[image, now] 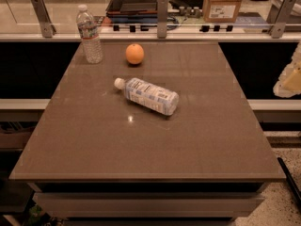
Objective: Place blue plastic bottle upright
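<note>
Nearest to you is the front edge of the brown table (94,145), with a pale drawer front (141,204) below it and speckled floor (277,215) showing at the lower right. Look to the middle of the tabletop and you will find the blue plastic bottle (149,96) lying on its side, its white cap (119,83) pointing toward the far left and its base toward the near right, the pale blue-and-white label facing up. Nothing touches it. At about the same depth, off the table's right side at the very edge of the view, you see the gripper (289,81) as a pale, cream-coloured shape, well apart from the bottle; you cannot tell whether it is spread or pressed together, and it is pinching nothing that you can see. Farther back, an orange (135,53) sits on the table, beyond the bottle's cap and apart from it. To the orange's left, near the far left corner, a slim ribbed clear bottle (89,34) with a red-and-white label stands upright. Behind the table runs a rail with metal brackets (162,15), and past it you can make out a dark tray (136,1) and a cardboard box (223,3).
</note>
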{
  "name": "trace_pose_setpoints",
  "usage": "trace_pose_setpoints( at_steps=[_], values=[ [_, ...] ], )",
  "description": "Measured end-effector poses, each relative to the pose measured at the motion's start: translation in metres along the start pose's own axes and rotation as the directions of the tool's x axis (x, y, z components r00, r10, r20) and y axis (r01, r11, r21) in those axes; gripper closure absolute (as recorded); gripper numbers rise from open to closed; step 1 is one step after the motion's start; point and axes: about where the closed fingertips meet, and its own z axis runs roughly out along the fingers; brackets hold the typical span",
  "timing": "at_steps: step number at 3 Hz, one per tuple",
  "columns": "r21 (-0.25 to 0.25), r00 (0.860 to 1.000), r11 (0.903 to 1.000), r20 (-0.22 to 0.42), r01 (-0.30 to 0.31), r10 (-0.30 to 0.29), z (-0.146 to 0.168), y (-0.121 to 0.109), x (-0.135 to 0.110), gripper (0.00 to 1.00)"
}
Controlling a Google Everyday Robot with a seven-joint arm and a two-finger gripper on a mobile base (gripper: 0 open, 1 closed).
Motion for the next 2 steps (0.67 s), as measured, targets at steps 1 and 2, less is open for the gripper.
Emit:
trace_pose_setpoints(
  at_steps=[1, 2],
  values=[
    [0.009, 1.000, 0.9999, 0.003, 0.007, -0.007, -0.005, 0.000, -0.007, 0.00],
    [0.003, 1.000, 0.9999, 0.000, 0.010, -0.010, 0.002, 0.002, -0.026, 0.00]
  ],
)
